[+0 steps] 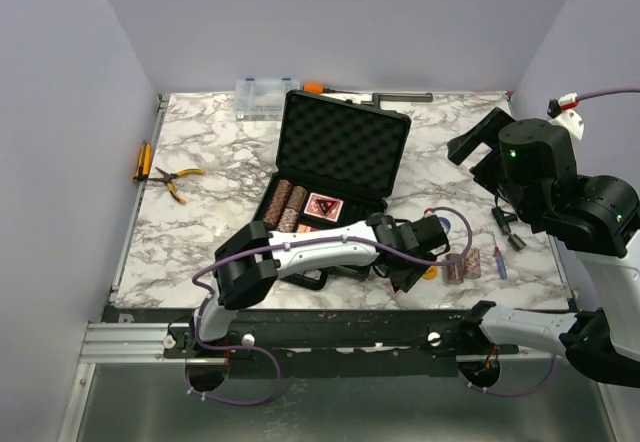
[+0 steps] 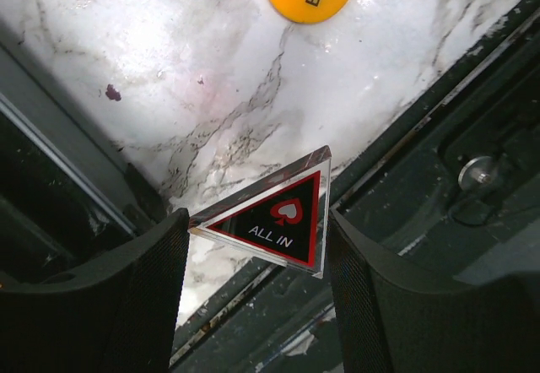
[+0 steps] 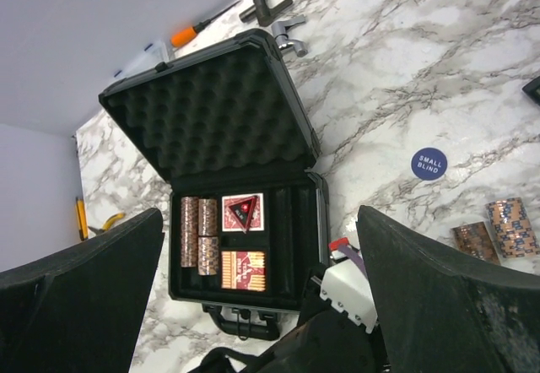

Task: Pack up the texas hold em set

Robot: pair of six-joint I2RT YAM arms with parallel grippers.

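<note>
Left gripper (image 2: 257, 225) pinches triangular ALL IN token (image 2: 278, 221) at near counter (image 2: 211, 94) edge. Keep pinch firm, lift level, carry to open case (image 1: 345, 137). Right gripper (image 3: 260, 221) spread wide, empty.

Loose tools on the marble table (image 1: 200, 132)
A clear organiser box (image 1: 265, 98) sits at the far edge, left of an orange-handled tool (image 1: 313, 87) and a grey metal tool (image 1: 400, 96). Yellow-handled pliers (image 1: 178, 180) lie near the left edge, beside a yellow-orange tool (image 1: 143, 161).
</note>
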